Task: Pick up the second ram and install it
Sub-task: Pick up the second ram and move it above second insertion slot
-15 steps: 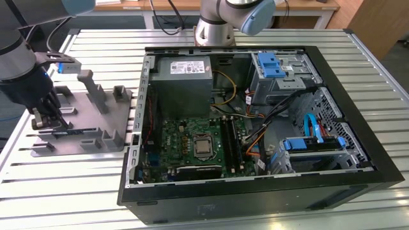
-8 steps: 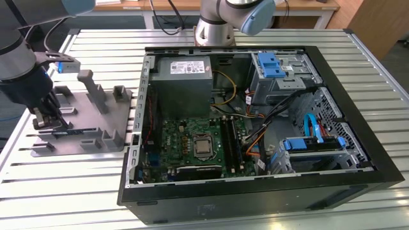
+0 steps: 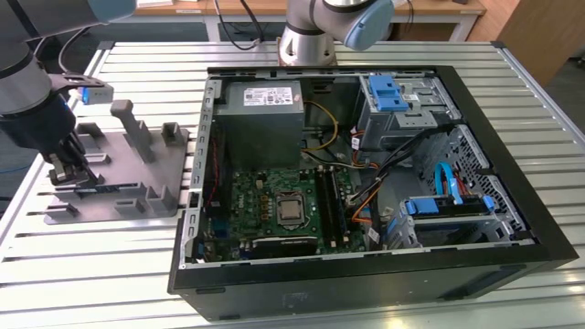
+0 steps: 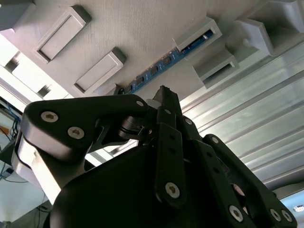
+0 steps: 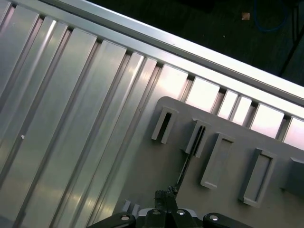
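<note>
The second ram (image 4: 156, 69) is a thin blue strip with small black chips, lying on edge in a slot of the grey holder tray (image 4: 142, 28). In the first wrist view the second ram (image 5: 187, 156) shows edge-on as a dark line. My gripper (image 3: 71, 175) hangs low over the tray (image 3: 137, 164) at the exterior view's left. Its tip (image 4: 164, 91) sits just beside the strip, a little apart from it. The gripper (image 5: 166, 192) looks shut with nothing in it.
The open computer case (image 3: 366, 274) lies to the exterior view's right of the tray, with black motherboard slots (image 3: 325, 199) beside the processor socket. Upright posts (image 3: 128, 127) rise from the tray. The ribbed metal table (image 5: 57, 118) ends near the tray's left side.
</note>
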You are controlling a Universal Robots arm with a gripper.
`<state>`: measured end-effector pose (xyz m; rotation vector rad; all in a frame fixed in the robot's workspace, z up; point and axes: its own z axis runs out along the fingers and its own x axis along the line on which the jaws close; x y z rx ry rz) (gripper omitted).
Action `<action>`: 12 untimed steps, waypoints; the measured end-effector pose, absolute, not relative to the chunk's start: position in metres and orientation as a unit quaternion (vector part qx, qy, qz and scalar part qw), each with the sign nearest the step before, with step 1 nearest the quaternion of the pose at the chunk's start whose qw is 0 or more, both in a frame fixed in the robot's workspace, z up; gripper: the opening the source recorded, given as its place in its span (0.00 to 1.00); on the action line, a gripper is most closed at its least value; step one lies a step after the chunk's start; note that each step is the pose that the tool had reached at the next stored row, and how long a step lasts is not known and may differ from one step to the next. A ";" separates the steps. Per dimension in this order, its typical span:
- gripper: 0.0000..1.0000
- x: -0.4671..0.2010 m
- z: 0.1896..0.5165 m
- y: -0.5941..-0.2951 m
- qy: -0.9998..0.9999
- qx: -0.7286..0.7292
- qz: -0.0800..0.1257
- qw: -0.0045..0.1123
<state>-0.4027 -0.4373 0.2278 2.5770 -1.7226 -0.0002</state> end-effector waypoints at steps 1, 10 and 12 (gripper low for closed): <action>0.10 -0.403 0.228 -0.437 -0.553 0.833 0.000 0.021; 0.10 -0.403 0.228 -0.437 -0.530 0.848 0.001 0.021; 0.10 -0.403 0.228 -0.437 -0.525 0.851 0.001 0.021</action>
